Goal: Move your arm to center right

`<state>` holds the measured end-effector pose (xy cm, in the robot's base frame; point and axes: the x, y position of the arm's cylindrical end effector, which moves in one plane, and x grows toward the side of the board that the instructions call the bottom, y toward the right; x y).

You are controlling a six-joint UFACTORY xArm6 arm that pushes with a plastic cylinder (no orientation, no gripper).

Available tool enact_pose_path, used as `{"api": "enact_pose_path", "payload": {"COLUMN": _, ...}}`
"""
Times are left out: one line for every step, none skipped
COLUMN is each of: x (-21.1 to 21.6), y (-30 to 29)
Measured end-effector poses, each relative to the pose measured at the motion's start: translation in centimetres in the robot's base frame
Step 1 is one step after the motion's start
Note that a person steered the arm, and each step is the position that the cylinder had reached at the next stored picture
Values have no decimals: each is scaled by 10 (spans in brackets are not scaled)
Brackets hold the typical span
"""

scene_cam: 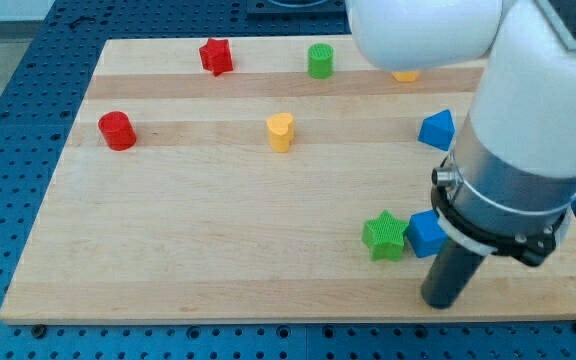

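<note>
Tip point(442, 302) near board's point(218, 270) bottom edge, just below blue block point(425, 233).

The surface point(218, 240) is pale wood with faint lengthwise bands — around it, a blue perforated base point(28, 100). On it: a red star point(215, 56), a red cylinder point(117, 131), a green cylinder point(320, 61), a yellow heart point(281, 132), a green star point(384, 236), two blue blocks point(437, 130) point(426, 233) — and a yellow block point(405, 75), mostly hidden. The arm point(528, 100) is white and grey, its rod point(453, 272) dark.
</note>
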<state>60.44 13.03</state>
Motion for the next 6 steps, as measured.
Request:
{"api": "enact_pose_path", "payload": {"x": -21, "y": 1}}
{"api": "enact_pose_path", "payload": {"x": -32, "y": 15}}
{"api": "enact_pose_path", "payload": {"x": -28, "y": 15}}
{"api": "enact_pose_path", "payload": {"x": -25, "y": 13}}
{"api": "enact_pose_path", "payload": {"x": -18, "y": 98}}
{"api": "enact_pose_path", "payload": {"x": -59, "y": 135}}
